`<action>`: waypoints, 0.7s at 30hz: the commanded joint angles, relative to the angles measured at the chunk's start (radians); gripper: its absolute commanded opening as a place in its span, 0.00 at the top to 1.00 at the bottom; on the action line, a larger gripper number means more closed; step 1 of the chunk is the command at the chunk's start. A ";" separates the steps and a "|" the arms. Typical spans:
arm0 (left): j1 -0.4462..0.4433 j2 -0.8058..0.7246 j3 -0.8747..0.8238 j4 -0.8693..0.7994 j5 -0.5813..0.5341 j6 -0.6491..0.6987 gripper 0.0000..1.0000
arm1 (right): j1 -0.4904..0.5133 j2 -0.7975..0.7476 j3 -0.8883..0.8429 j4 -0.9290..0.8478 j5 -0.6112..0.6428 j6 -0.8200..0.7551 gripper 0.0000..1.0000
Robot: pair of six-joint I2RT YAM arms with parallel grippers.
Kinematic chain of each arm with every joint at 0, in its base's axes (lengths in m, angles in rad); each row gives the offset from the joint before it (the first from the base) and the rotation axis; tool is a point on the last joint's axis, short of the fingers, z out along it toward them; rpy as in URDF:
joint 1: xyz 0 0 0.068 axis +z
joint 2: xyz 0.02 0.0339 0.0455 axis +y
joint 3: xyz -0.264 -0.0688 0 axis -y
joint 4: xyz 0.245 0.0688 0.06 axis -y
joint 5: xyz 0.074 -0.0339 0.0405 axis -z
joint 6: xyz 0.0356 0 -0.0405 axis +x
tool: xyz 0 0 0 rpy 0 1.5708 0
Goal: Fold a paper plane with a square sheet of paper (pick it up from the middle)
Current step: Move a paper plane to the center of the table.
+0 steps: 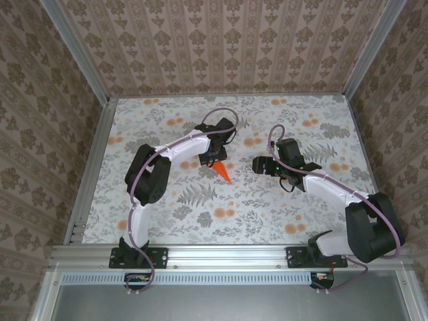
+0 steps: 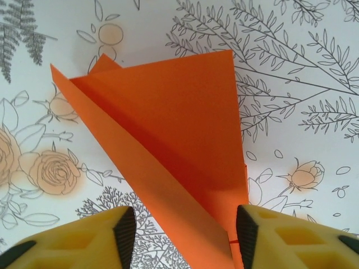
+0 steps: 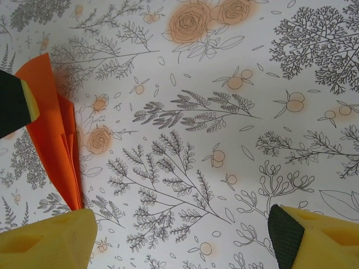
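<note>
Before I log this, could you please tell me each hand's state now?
Left hand: open, the paper plane between its fingers.
Right hand: open, empty.

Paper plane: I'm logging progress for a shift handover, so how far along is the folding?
Done: the paper plane already shows a pointed, layered shape with a long diagonal crease. In hand: the left gripper straddles its narrow end, jaws open, not clamping; the right gripper is open beside it and, in the top view, apart from it. Left: probably only a final press or picking it up; symmetry cannot be judged.
</note>
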 commanded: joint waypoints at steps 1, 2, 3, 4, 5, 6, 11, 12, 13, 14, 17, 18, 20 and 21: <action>-0.006 -0.019 0.015 -0.045 -0.013 -0.041 0.56 | -0.007 0.017 0.004 0.002 0.023 0.001 0.18; -0.006 -0.027 0.005 -0.043 -0.017 -0.043 0.59 | -0.006 0.020 0.005 0.000 0.022 0.001 0.18; -0.006 -0.032 -0.003 -0.039 -0.020 -0.045 0.61 | -0.006 0.020 0.005 0.000 0.023 0.001 0.18; -0.005 -0.041 -0.011 -0.040 -0.025 -0.050 0.65 | -0.006 0.022 0.005 0.000 0.023 0.002 0.18; -0.005 -0.047 -0.018 -0.038 -0.028 -0.052 0.68 | -0.006 0.023 0.005 0.001 0.023 0.005 0.18; -0.004 -0.054 -0.025 -0.033 -0.027 -0.054 0.72 | -0.007 0.024 0.005 0.002 0.023 0.006 0.18; -0.003 -0.083 -0.054 -0.005 -0.024 -0.062 0.92 | -0.007 0.031 0.004 0.007 0.024 0.011 0.18; -0.003 -0.089 -0.060 0.002 -0.020 -0.060 0.95 | -0.006 0.031 0.004 0.008 0.023 0.012 0.18; -0.003 -0.097 -0.068 0.013 -0.016 -0.058 0.99 | -0.006 0.031 0.002 0.012 0.022 0.012 0.18; -0.003 -0.106 -0.074 0.023 -0.013 -0.055 1.00 | -0.006 0.031 0.000 0.017 0.019 0.015 0.18; -0.003 -0.150 -0.107 0.077 0.008 -0.029 1.00 | -0.010 0.024 -0.011 0.036 0.021 0.034 0.17; -0.003 -0.167 -0.120 0.097 0.015 -0.018 1.00 | -0.011 0.018 -0.019 0.048 0.019 0.046 0.16; -0.002 -0.215 -0.167 0.186 0.056 0.022 1.00 | -0.021 -0.002 -0.042 0.077 0.016 0.079 0.12; 0.000 -0.236 -0.185 0.218 0.076 0.035 1.00 | -0.027 -0.011 -0.051 0.087 0.012 0.089 0.11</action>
